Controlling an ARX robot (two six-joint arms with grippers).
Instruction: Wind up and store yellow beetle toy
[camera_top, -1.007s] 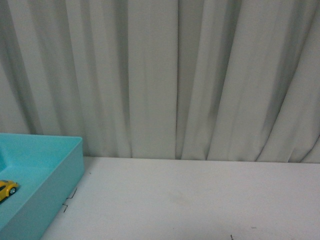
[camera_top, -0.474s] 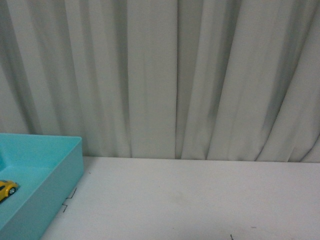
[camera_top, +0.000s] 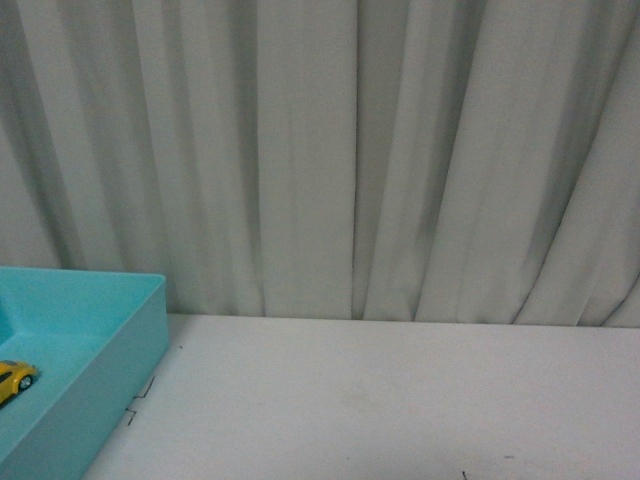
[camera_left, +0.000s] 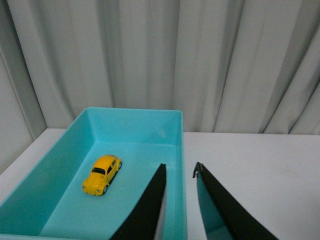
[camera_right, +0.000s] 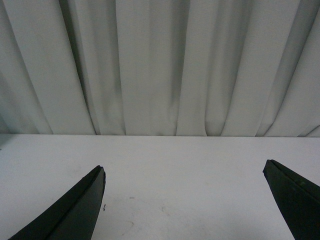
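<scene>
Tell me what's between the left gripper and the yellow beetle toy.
Only bare turquoise bin floor, in the left wrist view. The left gripper hangs over the bin's wall, apart from the yellow beetle toy.

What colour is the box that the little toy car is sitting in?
Turquoise. The box holding the yellow beetle toy shows best in the left wrist view.

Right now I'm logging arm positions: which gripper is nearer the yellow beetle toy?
Left. The left gripper hovers over the bin beside the yellow beetle toy; the right gripper faces bare table.

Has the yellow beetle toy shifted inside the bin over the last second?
No. The yellow beetle toy sits at the same spot on the turquoise bin floor.
</scene>
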